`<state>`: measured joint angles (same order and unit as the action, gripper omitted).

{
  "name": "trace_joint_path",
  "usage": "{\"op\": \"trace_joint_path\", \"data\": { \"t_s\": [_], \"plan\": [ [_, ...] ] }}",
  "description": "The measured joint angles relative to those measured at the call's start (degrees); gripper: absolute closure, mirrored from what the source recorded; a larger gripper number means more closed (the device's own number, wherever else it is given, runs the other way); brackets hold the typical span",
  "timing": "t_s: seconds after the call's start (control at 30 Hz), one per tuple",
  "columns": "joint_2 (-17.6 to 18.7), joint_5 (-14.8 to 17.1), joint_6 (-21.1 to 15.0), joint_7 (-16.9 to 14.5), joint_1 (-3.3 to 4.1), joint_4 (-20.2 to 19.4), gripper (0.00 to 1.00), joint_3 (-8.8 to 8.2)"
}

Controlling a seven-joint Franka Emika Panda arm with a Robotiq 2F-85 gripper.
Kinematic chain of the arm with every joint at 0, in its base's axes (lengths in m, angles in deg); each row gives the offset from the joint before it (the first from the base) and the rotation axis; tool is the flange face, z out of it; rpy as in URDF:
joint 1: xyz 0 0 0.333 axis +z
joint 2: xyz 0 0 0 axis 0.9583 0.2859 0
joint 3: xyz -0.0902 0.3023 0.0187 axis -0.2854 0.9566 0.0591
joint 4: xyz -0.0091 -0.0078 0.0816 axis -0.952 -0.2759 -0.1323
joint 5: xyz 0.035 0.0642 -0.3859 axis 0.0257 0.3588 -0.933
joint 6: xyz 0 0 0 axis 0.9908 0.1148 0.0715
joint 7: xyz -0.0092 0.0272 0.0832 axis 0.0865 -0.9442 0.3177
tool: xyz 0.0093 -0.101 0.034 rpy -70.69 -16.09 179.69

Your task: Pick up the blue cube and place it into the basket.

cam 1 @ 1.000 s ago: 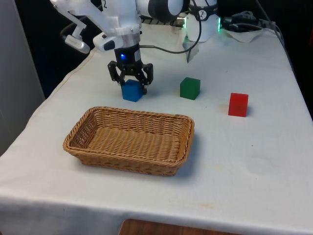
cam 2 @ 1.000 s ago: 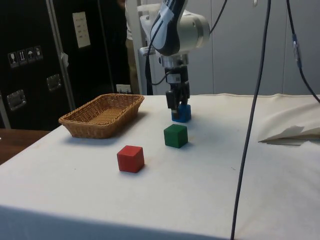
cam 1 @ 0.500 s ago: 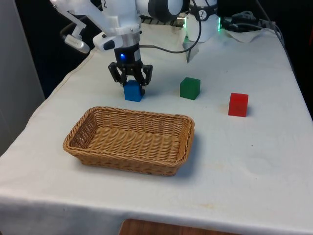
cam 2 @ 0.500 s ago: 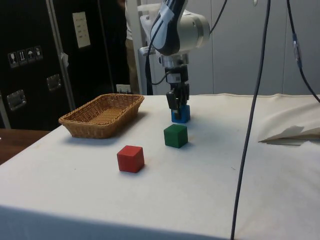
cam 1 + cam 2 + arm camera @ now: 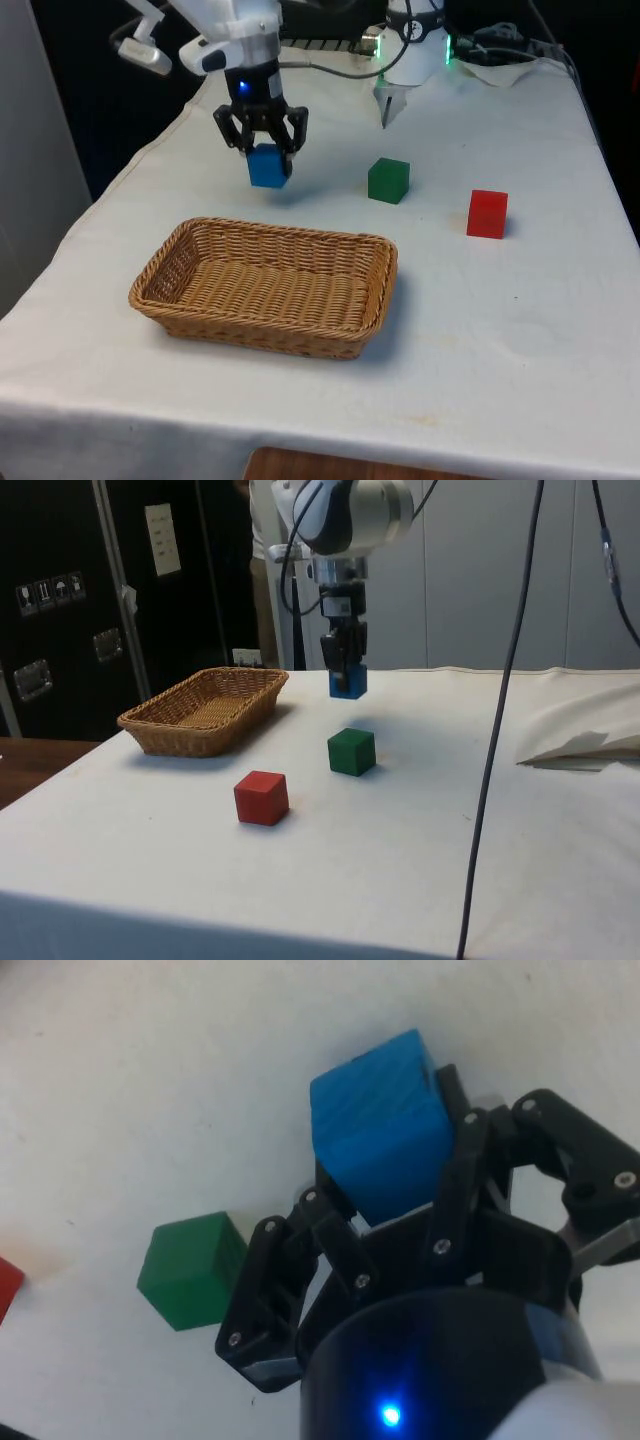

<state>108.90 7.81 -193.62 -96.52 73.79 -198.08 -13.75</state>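
White-clothed table | gripper points down, clamping blue cube aloft | basket nearby

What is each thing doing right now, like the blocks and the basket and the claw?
Blue cube: held in the air, off the table.
Gripper: shut on the blue cube.
Basket: upright on the table, nothing in it.
Green cube: resting on the table.
Red cube: resting on the table.

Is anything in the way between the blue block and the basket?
Nothing visible is. The hand holds the blue cube above the cloth, and the basket sits open close by. The green cube and red cube stand off to the side.
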Motion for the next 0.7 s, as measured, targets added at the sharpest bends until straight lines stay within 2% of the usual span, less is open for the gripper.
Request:
{"op": "trace_joint_path", "data": {
  "t_s": [0.7],
  "plan": [
    [-4.76,-4.53,6.88,1.72,0.06,2.81,1.0,-0.8]
  ]
}}
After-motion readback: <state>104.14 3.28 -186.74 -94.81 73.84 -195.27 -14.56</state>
